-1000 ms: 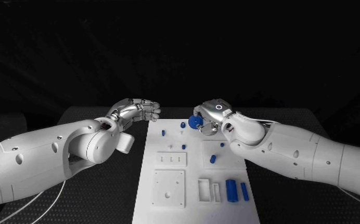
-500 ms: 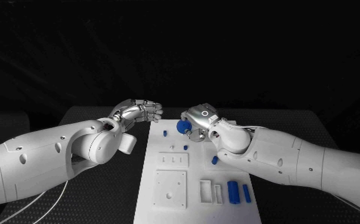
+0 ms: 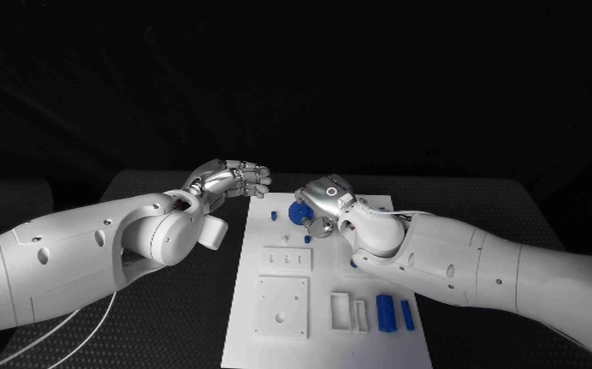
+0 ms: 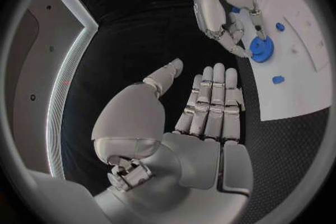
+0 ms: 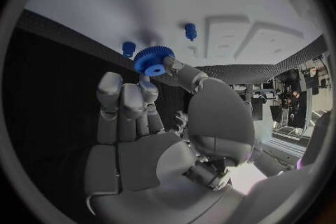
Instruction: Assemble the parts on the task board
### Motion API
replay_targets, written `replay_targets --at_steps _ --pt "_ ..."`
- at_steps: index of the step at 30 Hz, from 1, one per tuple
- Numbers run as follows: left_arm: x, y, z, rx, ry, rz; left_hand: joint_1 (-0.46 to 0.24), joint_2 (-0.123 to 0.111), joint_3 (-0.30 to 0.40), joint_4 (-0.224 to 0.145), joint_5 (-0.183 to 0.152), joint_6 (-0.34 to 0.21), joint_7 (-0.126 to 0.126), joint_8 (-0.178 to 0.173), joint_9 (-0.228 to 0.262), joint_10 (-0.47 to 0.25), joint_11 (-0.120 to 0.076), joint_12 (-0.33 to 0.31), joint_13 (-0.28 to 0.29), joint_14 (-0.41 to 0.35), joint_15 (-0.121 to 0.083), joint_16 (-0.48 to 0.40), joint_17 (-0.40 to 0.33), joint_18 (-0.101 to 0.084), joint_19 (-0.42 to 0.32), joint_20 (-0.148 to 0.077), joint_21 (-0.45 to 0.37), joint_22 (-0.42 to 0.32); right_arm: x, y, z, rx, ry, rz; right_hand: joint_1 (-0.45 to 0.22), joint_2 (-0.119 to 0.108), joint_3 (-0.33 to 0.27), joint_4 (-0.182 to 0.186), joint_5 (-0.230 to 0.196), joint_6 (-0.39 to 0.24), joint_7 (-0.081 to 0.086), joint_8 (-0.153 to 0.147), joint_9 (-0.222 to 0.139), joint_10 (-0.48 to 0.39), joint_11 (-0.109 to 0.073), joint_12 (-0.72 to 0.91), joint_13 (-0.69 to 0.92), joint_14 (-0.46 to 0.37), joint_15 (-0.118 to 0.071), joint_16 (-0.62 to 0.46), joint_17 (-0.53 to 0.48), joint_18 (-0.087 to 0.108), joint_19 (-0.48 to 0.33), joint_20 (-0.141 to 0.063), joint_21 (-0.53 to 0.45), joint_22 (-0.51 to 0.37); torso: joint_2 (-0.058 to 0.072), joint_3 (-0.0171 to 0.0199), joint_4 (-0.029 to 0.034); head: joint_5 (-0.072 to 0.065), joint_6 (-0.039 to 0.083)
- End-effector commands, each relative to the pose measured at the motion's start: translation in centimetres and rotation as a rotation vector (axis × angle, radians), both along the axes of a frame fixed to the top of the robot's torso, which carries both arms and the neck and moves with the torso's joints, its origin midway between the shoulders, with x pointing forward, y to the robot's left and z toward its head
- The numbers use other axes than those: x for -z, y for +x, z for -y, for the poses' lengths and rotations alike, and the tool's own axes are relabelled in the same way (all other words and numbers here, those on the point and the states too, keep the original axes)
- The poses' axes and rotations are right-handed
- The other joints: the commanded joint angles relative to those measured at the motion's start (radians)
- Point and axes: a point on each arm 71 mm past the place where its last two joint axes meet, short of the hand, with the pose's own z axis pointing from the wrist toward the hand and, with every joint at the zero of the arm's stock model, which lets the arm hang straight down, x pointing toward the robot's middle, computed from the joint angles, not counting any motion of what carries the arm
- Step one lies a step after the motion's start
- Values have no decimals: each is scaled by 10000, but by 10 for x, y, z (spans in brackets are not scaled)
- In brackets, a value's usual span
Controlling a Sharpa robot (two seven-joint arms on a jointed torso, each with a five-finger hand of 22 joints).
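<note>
Holding: we see the right hand [image 3: 323, 201] pinching a small blue toothed plastic gear [image 3: 298, 211] in its fingertips.
Gear place: over the white rectangular task board [image 3: 323, 318], 12 o'clock end.
Left hand [image 3: 229, 180]: fingers extended together, empty, at board's 10 o'clock.

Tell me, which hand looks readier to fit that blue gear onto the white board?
The right hand, I'd guess: it already pinches the blue gear over the task board. The left hand holds nothing, beside the board.
</note>
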Motion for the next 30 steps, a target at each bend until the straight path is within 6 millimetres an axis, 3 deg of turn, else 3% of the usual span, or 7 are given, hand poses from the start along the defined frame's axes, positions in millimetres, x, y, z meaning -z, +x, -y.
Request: replay_targets --at_steps 1,22,30 --pt "-2 -1 3 177 -55 112 -48 36 5 -39 50 12 33 -66 7 3 39 -51 -12 12 77 -63 14 166 -49 -7 65 234 3 1 0 52 -238 26 64 -53 16 60 -17 1011 156 27 21 81 -22 -40 -10 19 -41 -37 8 425 63 16 60 158 -2 16 -14 12 -8" --pt "-2 -1 4 182 -54 112 -56 36 6 -43 50 11 34 -70 8 9 41 -61 -13 15 77 -73 24 167 -52 -6 73 233 8 5 2 233 -428 -367 37 -129 4 67 -17 943 177 -13 22 61 -3 -77 -23 12 -29 -65 -5 425 38 32 56 156 -10 36 -40 50 -10" --pt "-2 -1 4 171 -50 112 -63 36 6 -42 49 10 35 -72 9 10 43 -66 -13 16 78 -78 29 167 -54 -5 76 233 9 6 2 272 -306 -525 18 -366 -121 -89 -19 50 443 -532 -199 -76 251 -160 -28 3 183 -179 -49 425 -66 60 -1 134 -10 42 -39 59 -21"
